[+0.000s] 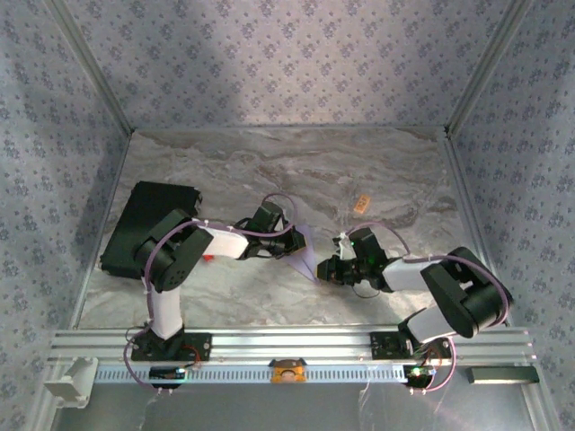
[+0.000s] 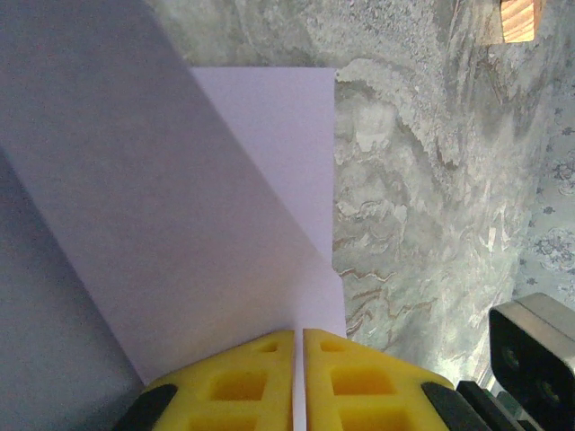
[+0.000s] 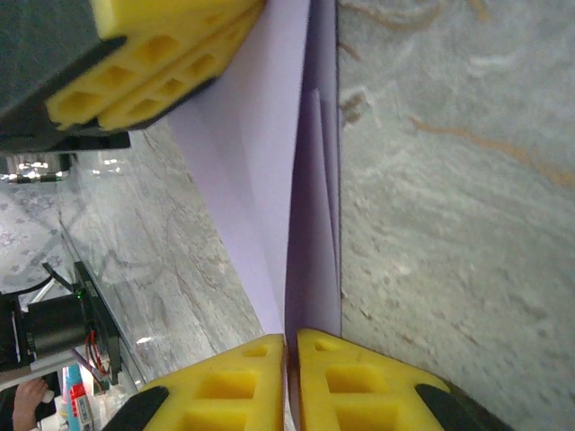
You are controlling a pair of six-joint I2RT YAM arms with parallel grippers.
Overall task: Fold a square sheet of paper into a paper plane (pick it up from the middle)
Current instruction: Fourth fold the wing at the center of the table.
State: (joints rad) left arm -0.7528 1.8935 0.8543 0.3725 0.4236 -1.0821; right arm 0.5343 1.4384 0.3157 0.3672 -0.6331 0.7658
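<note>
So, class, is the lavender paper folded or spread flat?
Folded: the lavender paper shows a diagonal flap over another layer, held by left gripper, with right gripper still part open around its edge.

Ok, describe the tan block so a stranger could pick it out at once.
Start at the marbled table and look toward its far right, beyond the right gripper. The tan block lies there alone on bare surface. It is small and orange-tan, unlike the lavender paper and the black pad.

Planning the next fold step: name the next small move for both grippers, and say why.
Probably close right gripper on the lavender paper's edge while left gripper holds still: only left gripper pinches it so far, with a diagonal flap already folded over.
</note>
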